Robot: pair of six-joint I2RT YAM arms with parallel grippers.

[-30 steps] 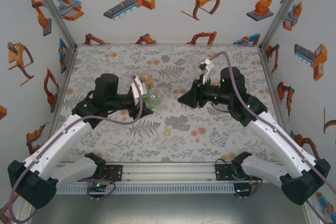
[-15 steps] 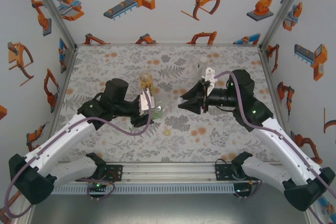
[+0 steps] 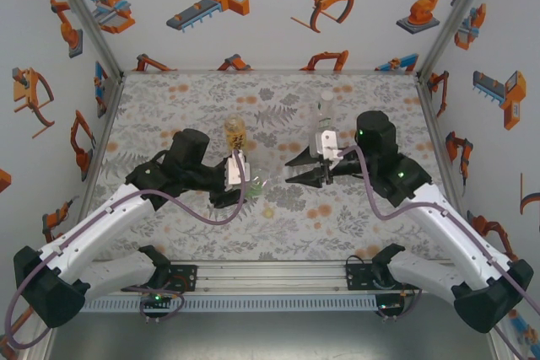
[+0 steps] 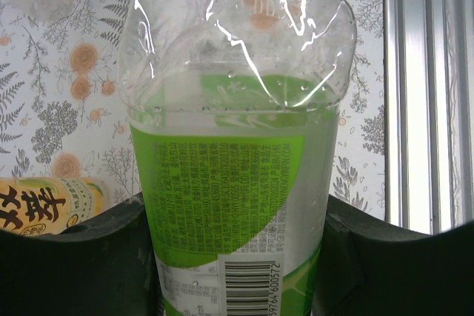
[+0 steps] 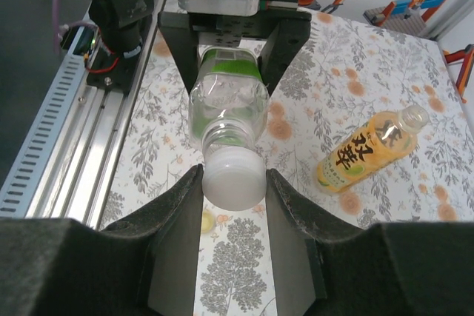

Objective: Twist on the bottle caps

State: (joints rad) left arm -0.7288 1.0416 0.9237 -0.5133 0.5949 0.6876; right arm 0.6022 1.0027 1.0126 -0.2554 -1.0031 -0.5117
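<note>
the left tool is clamped on the lower body of the green bottle, a finger on each side of its label, and holds it tipped over above the middle of the table with the neck toward the right arm. the right tool meets it head on, its two fingers closed on the whitish cap, which sits on the bottle's neck.

just behind the left tool stands the amber bottle, upright with its mouth open, near the held bottle but not touching it. the slim colourless bottle stands farther back, beyond the right tool. the pale yellow cap lies loose on the table on the near side, just below the joined tools. the grey rail runs along the table's near edge, well apart from the bottles.
</note>
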